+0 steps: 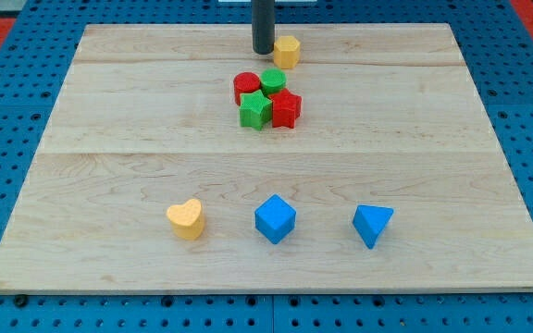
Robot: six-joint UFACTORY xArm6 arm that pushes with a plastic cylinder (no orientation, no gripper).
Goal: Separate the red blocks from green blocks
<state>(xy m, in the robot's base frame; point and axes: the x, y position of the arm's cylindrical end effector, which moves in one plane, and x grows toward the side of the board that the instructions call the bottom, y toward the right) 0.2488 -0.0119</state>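
Observation:
Four blocks sit bunched together in the upper middle of the board: a red cylinder (pixel 245 85), a green cylinder (pixel 273 80), a green star (pixel 255 109) and a red star (pixel 286 108). They touch one another. My tip (pixel 263 50) is on the board just above this cluster, toward the view's top, a short gap from the red and green cylinders. It stands right next to a yellow hexagonal block (pixel 288 52) on its right.
A yellow heart (pixel 186 219), a blue cube (pixel 275 219) and a blue triangular block (pixel 372 224) lie in a row near the view's bottom. The wooden board (pixel 109 139) rests on a blue pegboard surface.

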